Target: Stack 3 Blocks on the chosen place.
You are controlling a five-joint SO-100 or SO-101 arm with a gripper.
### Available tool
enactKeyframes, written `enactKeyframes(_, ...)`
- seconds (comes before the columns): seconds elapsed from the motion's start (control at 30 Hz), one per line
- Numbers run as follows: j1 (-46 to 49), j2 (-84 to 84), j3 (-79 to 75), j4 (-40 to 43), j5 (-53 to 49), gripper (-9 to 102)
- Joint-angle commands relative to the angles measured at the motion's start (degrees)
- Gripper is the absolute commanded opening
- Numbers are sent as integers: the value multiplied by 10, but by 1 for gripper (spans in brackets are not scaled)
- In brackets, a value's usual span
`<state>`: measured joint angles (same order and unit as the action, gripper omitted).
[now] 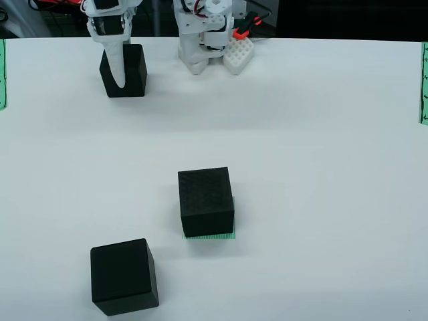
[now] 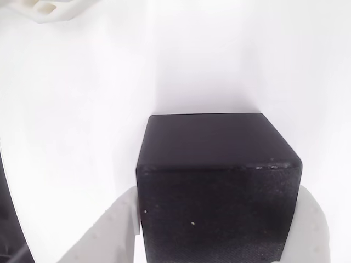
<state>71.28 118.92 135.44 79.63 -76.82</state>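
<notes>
- Nearest, in the view from above, one matte black cube (image 1: 124, 276) sits loose on the white table (image 1: 321, 167).
- Mid-table, a second cube (image 1: 206, 201) covers the green striped square (image 1: 210, 235).
- Farthest, your white gripper (image 2: 219, 230) pinches the third cube (image 1: 130, 71); lift it straight, keep it level.

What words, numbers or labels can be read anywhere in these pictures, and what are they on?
None can be read.
The three black cubes are plain.
The green strip at the right edge of the view from above bears small dark marks, too small to read.
The white arm parts show no lettering.
</notes>
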Motion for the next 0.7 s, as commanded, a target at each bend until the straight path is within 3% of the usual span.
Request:
enactKeyframes(0.0, -36, -11, -22, -8, 48, 24)
enactKeyframes(0.27, -171, -5, -165, 18, 204, 24)
enactKeyframes(0.47, -265, 23, -268, 69, 231, 24)
enactKeyframes(0.67, -376, 45, -308, 60, 264, 24)
